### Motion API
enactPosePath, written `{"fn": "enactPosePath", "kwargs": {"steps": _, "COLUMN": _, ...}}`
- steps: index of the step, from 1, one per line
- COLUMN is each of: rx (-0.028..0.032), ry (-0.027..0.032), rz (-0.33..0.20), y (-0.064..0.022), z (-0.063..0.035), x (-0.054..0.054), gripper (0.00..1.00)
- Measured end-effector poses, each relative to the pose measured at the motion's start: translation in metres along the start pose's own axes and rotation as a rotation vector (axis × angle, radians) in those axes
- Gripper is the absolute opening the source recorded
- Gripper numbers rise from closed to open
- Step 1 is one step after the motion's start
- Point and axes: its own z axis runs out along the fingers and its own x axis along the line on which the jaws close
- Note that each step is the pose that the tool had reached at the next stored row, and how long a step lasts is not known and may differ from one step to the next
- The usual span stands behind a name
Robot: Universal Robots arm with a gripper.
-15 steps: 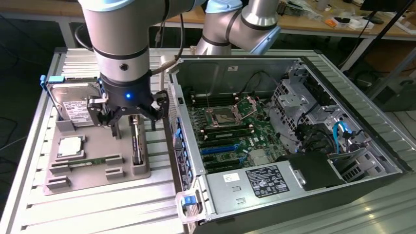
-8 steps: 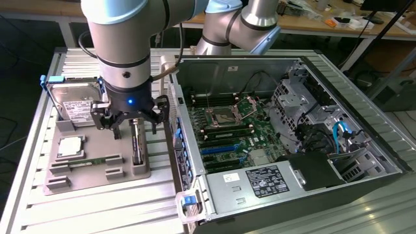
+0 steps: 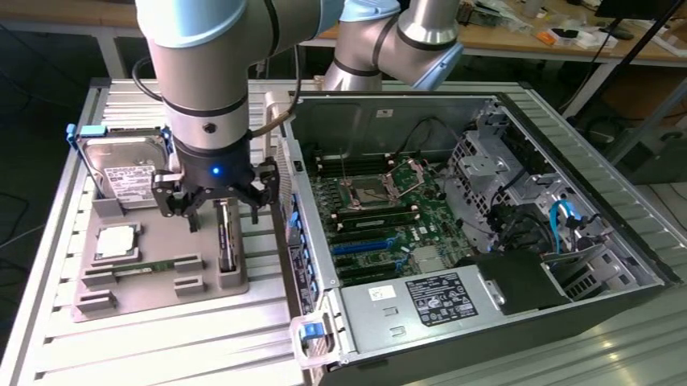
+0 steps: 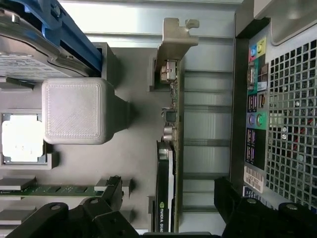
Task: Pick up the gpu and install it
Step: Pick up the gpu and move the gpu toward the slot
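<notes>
GPU point(image 3: 225, 241) point(image 4: 164, 173) stands on its long edge in a slot of the grey tray point(image 3: 161, 293), straight beneath the gripper point(image 3: 224, 222) point(image 4: 168, 196), so from above you see it as a narrow dark slab. Its long axis runs crosswise to the line between the two fingers point(image 4: 111, 191), passing through the gap between them. In the wrist view you can follow that axis away from the gripper: black shroud with white lettering closest to the fingers, then bare green board edge with small parts, then the metal bracket point(image 4: 173, 42) at the far end, pointing away from the gripper. In the exterior view the opposite end of the card pokes out from under the gripper toward the camera. You have the jaws spread wide, one finger on each side of the card, with clear space between each finger and the card, so nothing is pinched and the GPU rests untouched in its slot. On one finger's side, farther out on the same tray, sit the hard drive point(image 3: 124, 173), the processor chip point(image 3: 116, 241) and the green memory stick point(image 3: 145, 266), all well clear of the gripper. On the other finger's side stands the open computer case point(image 3: 536, 338), its perforated rear panel point(image 4: 287, 124) with coloured ports facing the card, close to the gripper but apart from it.
</notes>
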Motion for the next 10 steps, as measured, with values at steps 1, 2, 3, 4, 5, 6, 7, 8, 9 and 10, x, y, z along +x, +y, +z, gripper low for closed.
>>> {"fn": "enactPosePath", "kwargs": {"steps": 1, "rx": 0.0001, "ry": 0.0001, "rz": 0.0, "y": 0.0, "z": 0.0, "x": 0.0, "gripper": 0.84}}
{"fn": "enactPosePath", "kwargs": {"steps": 2, "rx": 0.0001, "ry": 0.0001, "rz": 0.0, "y": 0.0, "z": 0.0, "x": 0.0, "gripper": 0.84}}
{"fn": "enactPosePath", "kwargs": {"steps": 3, "rx": 0.0, "ry": 0.0001, "rz": 0.0, "y": 0.0, "z": 0.0, "x": 0.0, "gripper": 0.84}}
{"fn": "enactPosePath", "kwargs": {"steps": 4, "rx": 0.0001, "ry": 0.0, "rz": 0.0, "y": 0.0, "z": 0.0, "x": 0.0, "gripper": 0.76}}
{"fn": "enactPosePath", "kwargs": {"steps": 5, "rx": 0.0, "ry": 0.0001, "rz": 0.0, "y": 0.0, "z": 0.0, "x": 0.0, "gripper": 0.64}}
{"fn": "enactPosePath", "kwargs": {"steps": 6, "rx": 0.0, "ry": 0.0, "rz": 0.0, "y": 0.0, "z": 0.0, "x": 0.0, "gripper": 0.52}}
{"fn": "enactPosePath", "kwargs": {"steps": 7, "rx": 0.0, "ry": 0.0, "rz": 0.0, "y": 0.0, "z": 0.0, "x": 0.0, "gripper": 0.46}}
{"fn": "enactPosePath", "kwargs": {"steps": 8, "rx": 0.0001, "ry": 0.0001, "rz": 0.0, "y": 0.0, "z": 0.0, "x": 0.0, "gripper": 0.34}}
{"fn": "enactPosePath", "kwargs": {"steps": 9, "rx": 0.0001, "ry": 0.0001, "rz": 0.0, "y": 0.0, "z": 0.0, "x": 0.0, "gripper": 0.28}}
{"fn": "enactPosePath", "kwargs": {"steps": 10, "rx": 0.0001, "ry": 0.0001, "rz": 0.0, "y": 0.0, "z": 0.0, "x": 0.0, "gripper": 0.27}}
